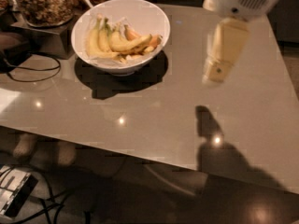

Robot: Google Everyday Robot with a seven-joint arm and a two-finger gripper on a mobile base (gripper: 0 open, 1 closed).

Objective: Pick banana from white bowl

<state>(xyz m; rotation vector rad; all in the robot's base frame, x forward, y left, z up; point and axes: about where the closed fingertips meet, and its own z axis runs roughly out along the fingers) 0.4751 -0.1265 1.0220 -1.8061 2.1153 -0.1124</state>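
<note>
Over table (140,106), well rt of white bowl (142,10) w/ banana (93,45) — claw (216,73) hovers.

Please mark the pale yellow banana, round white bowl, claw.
pale yellow banana (93,43): camera view, middle.
round white bowl (156,15): camera view, right inner wall.
cream claw (216,73): camera view, tip, right of bowl.

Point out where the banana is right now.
In the camera view's upper left, the banana lies at the left side of the white bowl, next to the jar of nuts; the gripper hangs above the table to the bowl's right.
</note>
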